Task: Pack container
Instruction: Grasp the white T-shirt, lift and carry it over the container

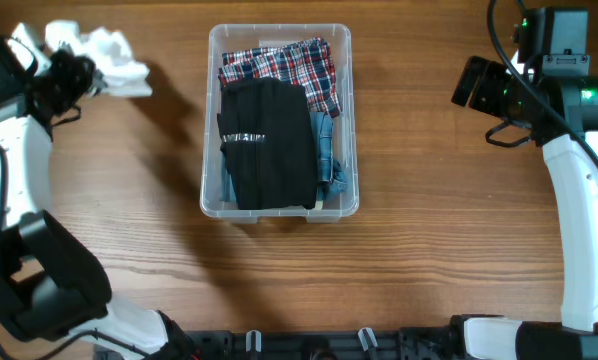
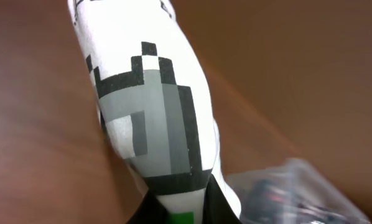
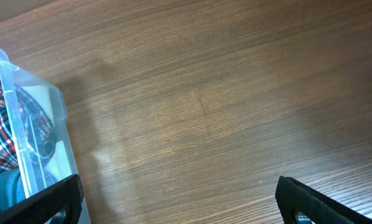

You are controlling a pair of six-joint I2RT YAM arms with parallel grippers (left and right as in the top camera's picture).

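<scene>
Carrying step, by my read: the left gripper [image 1: 82, 72] was clamped on a white cloth item [image 1: 114, 55] at the far left of the wooden table [image 1: 429, 250], well apart from the container [image 1: 205, 150]. The container sat mid-table, nearer the far edge, and already held a red plaid garment [image 1: 279, 65] at its far end. A black garment [image 1: 269, 150] lay down the middle, with blue denim [image 1: 331, 160] along its right side. It looked mostly full, so the task seemed late on, with the white item likely the last piece to go in.

The right gripper [image 1: 461, 82] hung over bare table right of the container, fingers spread wide and holding nothing.

The next move would call for swinging the left arm right until the cloth was over the bin. It would then need to lower and let go on top of the black garment, keeping the loose end inside the rim.

Hard to make out:
- **Cloth type:** I couldn't tell whether it was a sock or something else. The left wrist view showed a black-and-grey blocky print on it.
- **Left gripper:** the cloth filled the middle of that view. Only dark finger edges showed at the bottom, and the actual pinch point was covered.
- **Container, left wrist view:** it was only a blur at the lower right.
- **Container, right wrist view:** cut to one corner at the left edge.
- **Container base:** hidden under the clothes.
</scene>
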